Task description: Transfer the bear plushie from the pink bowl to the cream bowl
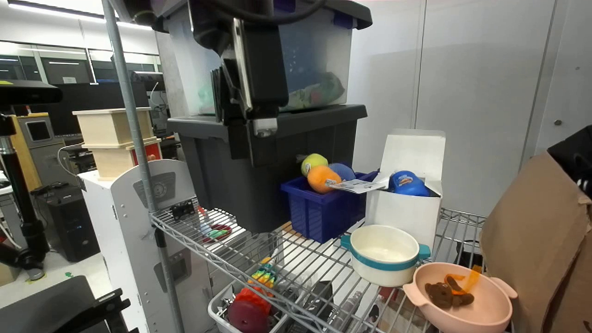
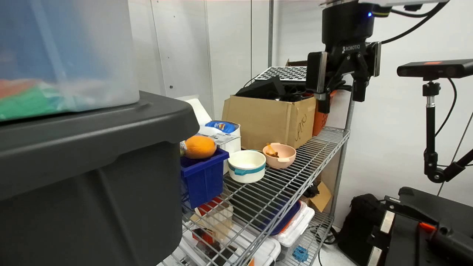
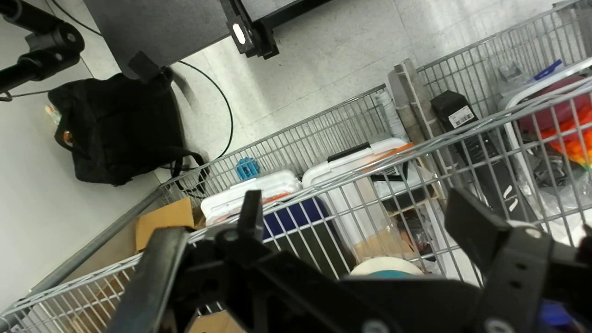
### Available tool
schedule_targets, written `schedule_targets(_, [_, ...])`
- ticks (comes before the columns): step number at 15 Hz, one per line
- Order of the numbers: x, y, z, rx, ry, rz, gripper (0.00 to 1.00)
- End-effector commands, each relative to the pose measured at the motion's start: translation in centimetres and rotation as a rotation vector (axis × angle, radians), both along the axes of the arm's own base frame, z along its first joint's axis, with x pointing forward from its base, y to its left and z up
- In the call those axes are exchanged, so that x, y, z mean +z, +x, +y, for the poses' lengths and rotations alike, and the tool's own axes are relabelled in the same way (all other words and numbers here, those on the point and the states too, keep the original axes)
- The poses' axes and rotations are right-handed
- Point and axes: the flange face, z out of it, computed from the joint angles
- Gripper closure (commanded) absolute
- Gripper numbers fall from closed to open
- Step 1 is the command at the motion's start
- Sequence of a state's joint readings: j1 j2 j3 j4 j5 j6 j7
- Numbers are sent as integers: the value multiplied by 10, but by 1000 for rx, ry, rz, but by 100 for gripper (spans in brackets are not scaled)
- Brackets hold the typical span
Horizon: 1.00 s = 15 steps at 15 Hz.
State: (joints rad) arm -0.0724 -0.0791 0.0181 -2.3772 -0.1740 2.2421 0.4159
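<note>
The brown bear plushie (image 1: 440, 296) with an orange strip lies inside the pink bowl (image 1: 488, 311) on the wire shelf. In an exterior view, the plushie (image 2: 274, 154) and pink bowl (image 2: 286, 152) show behind the cream bowl (image 2: 247, 178). The cream bowl (image 1: 384, 275), with its teal band and handles, stands beside the pink bowl and looks empty. My gripper (image 2: 342, 101) hangs well above the shelf, open and empty. The wrist view shows its fingers (image 3: 354, 199) wide apart, with only part of the cream bowl (image 3: 384, 266) below; the plushie and pink bowl are out of view there.
A dark blue bin (image 1: 319, 217) with fruit-like balls and an open white box (image 1: 402, 212) stand behind the cream bowl. A cardboard box (image 2: 258, 120) stands behind the pink bowl. A tall dark grey tote (image 2: 92, 192) stands at the shelf's other end.
</note>
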Motion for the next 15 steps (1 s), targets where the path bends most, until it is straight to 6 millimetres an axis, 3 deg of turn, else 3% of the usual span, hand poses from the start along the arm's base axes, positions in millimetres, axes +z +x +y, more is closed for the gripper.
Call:
schedule_targets(1, [-8,18,-2,-19,-5,-21,0])
schedule_targets(10, [-41,42,-25,-29,18,14,0])
schedule_targets(15, [-45,47,-40,16,49,31,0])
